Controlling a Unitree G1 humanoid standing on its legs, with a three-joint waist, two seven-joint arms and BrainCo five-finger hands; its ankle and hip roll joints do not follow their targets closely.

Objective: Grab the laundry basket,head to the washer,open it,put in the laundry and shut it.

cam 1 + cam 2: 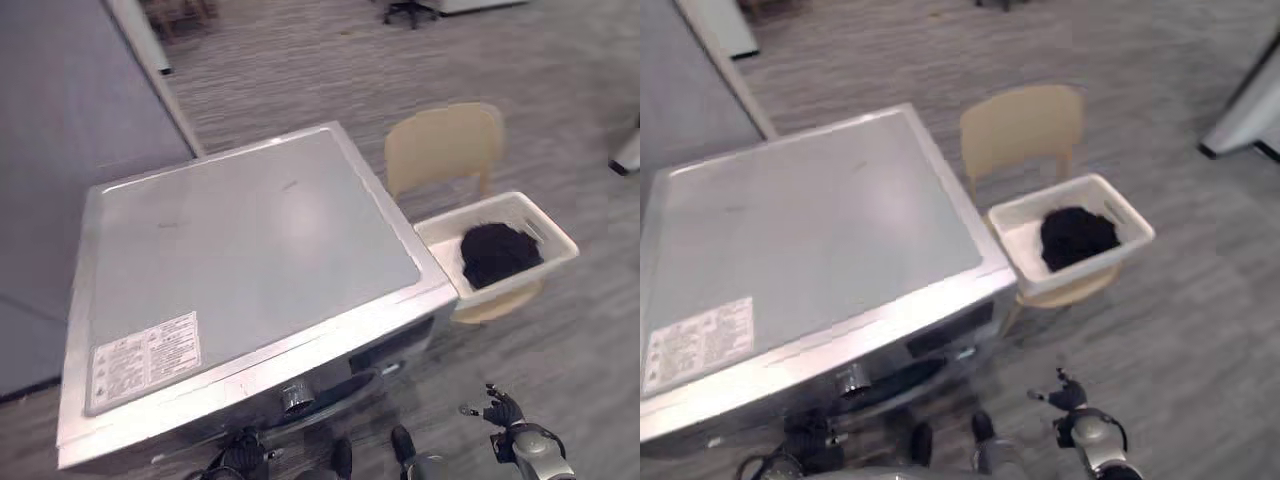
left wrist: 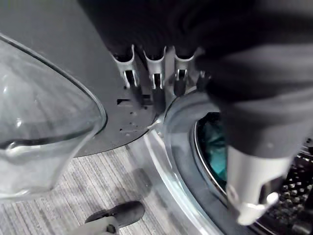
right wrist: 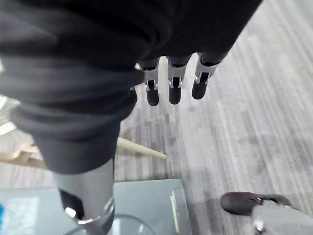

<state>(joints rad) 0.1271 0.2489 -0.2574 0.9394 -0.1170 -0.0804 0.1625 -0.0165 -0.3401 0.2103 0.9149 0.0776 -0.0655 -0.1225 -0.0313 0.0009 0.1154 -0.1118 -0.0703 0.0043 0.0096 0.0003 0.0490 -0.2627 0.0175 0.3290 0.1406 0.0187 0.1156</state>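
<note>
The silver washer (image 1: pixel 250 240) stands right in front of me. Its round glass door (image 2: pixel 44 122) hangs open, and teal cloth (image 2: pixel 217 152) lies inside the drum behind the grey rim (image 2: pixel 178 142). My left hand (image 2: pixel 154 78) is low at the washer's front (image 1: pixel 240 455), its fingers straight against the dark inner face of the door, holding nothing. The white laundry basket (image 1: pixel 548 228) rests on a beige chair (image 1: pixel 445 145) to the washer's right, with dark laundry (image 1: pixel 497 252) in it. My right hand (image 1: pixel 505 412) hangs over the floor below the basket, fingers straight (image 3: pixel 171 83) and empty.
A grey partition wall (image 1: pixel 70 90) runs along the washer's left side. An office chair base (image 1: pixel 410 10) stands far back, and a white object (image 1: pixel 628 155) sits at the right edge. Grey plank floor lies to the right of the chair.
</note>
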